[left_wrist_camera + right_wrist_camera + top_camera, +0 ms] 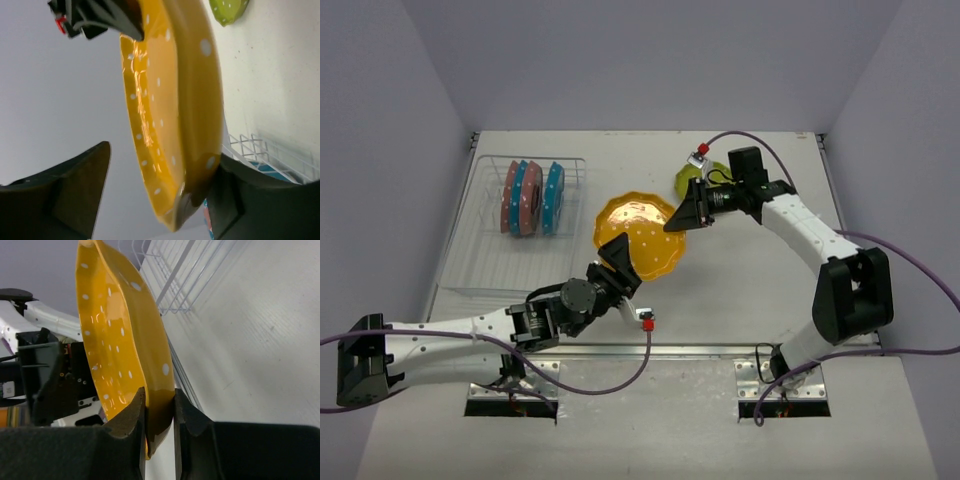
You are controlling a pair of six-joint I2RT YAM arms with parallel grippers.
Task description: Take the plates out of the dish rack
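Dish rack (490,272) on the left holds four upright plates (530,198), pink and blue. Orange plate (642,240) hangs tilted beside it, its far rim pinched tight in the right gripper (159,405). The left gripper (618,262) straddles its near edge, jaws parted. Yellow-green plate (690,180) lies behind.

The orange plate (645,240) is glossy and scattered with white dots, and the yellow-green plate (688,180) has white dots too. The dish rack (485,262) is silvery wire, with pink plates (509,198) and blue plates (554,197) inside.
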